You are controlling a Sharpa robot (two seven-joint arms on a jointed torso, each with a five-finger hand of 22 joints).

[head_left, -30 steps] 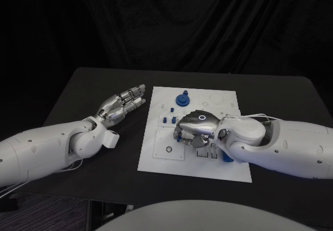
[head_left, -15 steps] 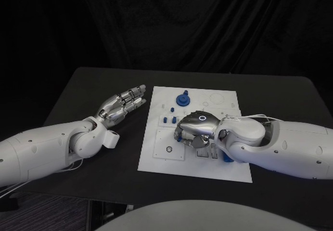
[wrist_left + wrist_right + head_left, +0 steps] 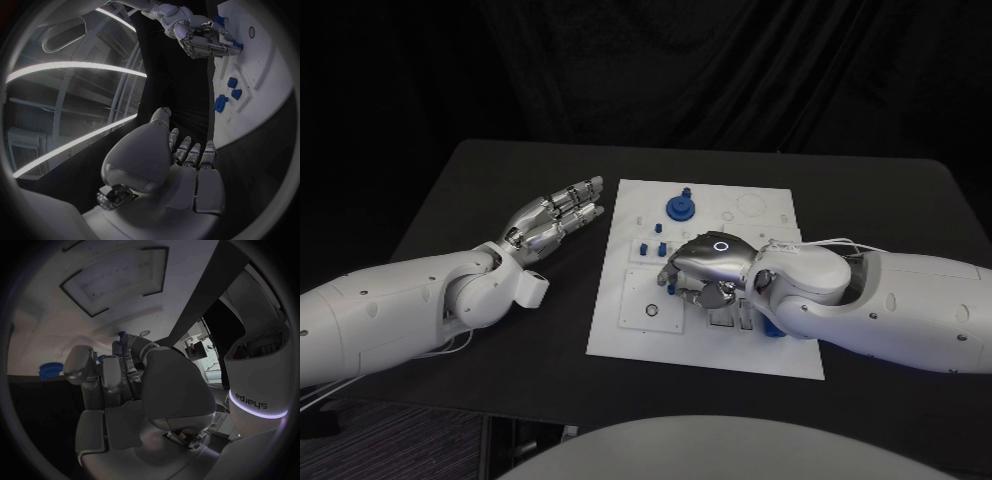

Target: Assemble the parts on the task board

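On the task board (image 3: 629,335), mid-plate, my right hand (image 3: 711,262) sits knuckles-up with fingers curled down over the small blue parts (image 3: 669,284) there. Blue shows at the fingertips in the head view and beside the fingers in the right wrist view, but I cannot tell whether a piece is pinched or merely touched. Judging by the posture, I am seating or picking a part in the board's centre recesses. Left hand (image 3: 553,220) hovers above the black table (image 3: 488,180) just beside the board's left edge, fingers straight and slightly apart, holding nothing; I read it as parked clear so it neither shades nor nudges the plate. Large blue round part (image 3: 679,205) stands near the far edge, small blue pieces (image 3: 651,247) between it and the right hand
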